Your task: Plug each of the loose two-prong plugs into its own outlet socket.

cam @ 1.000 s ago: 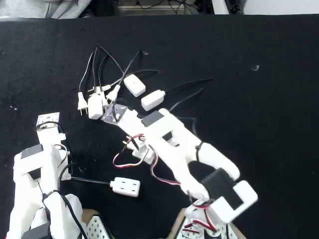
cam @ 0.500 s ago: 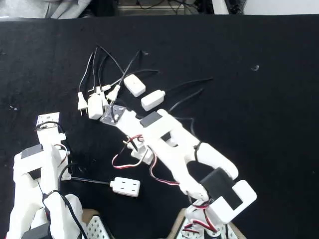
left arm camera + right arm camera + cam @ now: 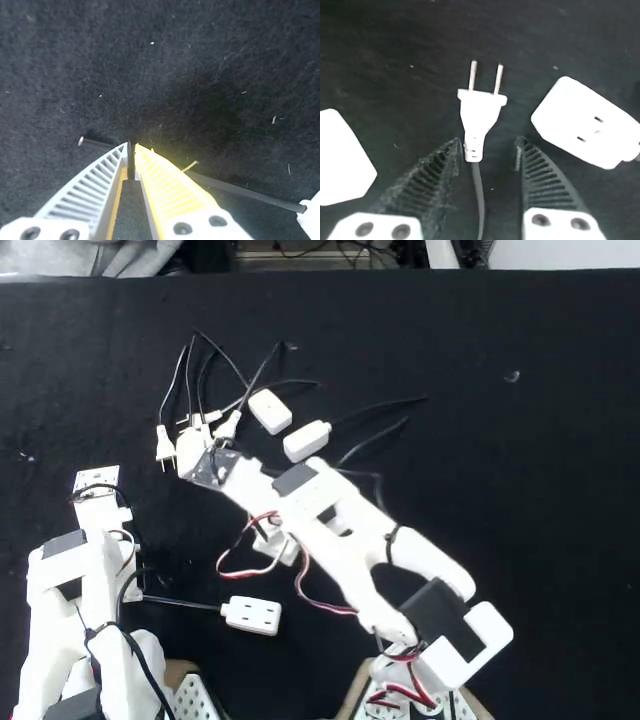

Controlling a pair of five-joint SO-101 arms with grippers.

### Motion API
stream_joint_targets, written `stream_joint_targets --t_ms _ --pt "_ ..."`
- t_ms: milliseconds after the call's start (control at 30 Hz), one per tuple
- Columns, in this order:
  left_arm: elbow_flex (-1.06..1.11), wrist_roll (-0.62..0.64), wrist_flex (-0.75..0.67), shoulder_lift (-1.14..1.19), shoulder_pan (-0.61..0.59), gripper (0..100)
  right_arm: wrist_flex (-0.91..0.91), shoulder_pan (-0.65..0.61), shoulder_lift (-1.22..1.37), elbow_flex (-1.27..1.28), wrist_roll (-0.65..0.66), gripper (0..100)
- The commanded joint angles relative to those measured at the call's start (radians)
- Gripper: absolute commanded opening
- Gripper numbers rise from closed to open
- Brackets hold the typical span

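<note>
Covering your desk (image 3: 520, 490) is black cloth, with room clutter past its far edge. Your right gripper (image 3: 487, 141) has slid toward the plug cluster since a second ago. It stands open astride the white two-prong plug (image 3: 481, 107), beside an outlet socket (image 3: 585, 127). Your left gripper (image 3: 131, 146) is closed over a black cable (image 3: 240, 190); whether it pinches it is unclear.

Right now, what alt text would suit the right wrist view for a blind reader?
A white two-prong plug lies on the black table, its cord end inside the open pincer, prongs pointing away. A white outlet socket lies on one side, another white block opposite.
</note>
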Motion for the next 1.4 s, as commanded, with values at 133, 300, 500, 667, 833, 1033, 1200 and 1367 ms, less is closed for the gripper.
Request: stream_joint_targets --t_ms 133,300,500,667,833,1033,1200,1367 --pt "0.016 0.005 -0.021 0.003 0.016 3 -0.014 0.017 -0.041 -0.008 -0.002 15.5" --pt "0.016 0.005 -0.021 0.003 0.016 3 -0.046 0.017 -0.039 -0.005 0.000 15.5" --pt "0.016 0.005 -0.021 0.003 0.016 3 -0.060 0.018 0.031 -0.012 0.000 15.5" --pt "0.016 0.005 -0.021 0.003 0.016 3 -0.055 0.034 0.038 -0.012 0.000 15.2" --pt "0.016 0.005 -0.021 0.003 0.016 3 -0.026 0.029 -0.019 -0.010 0.000 15.2" --pt "0.016 0.005 -0.021 0.003 0.015 3 -0.028 0.029 -0.004 -0.012 0.002 15.1" --pt "0.016 0.005 -0.021 0.003 0.015 3 -0.049 0.029 0.039 -0.013 0.002 7.4" --pt "0.016 0.005 -0.021 0.003 0.015 3 -0.040 0.032 0.005 -0.012 0.002 1.0"
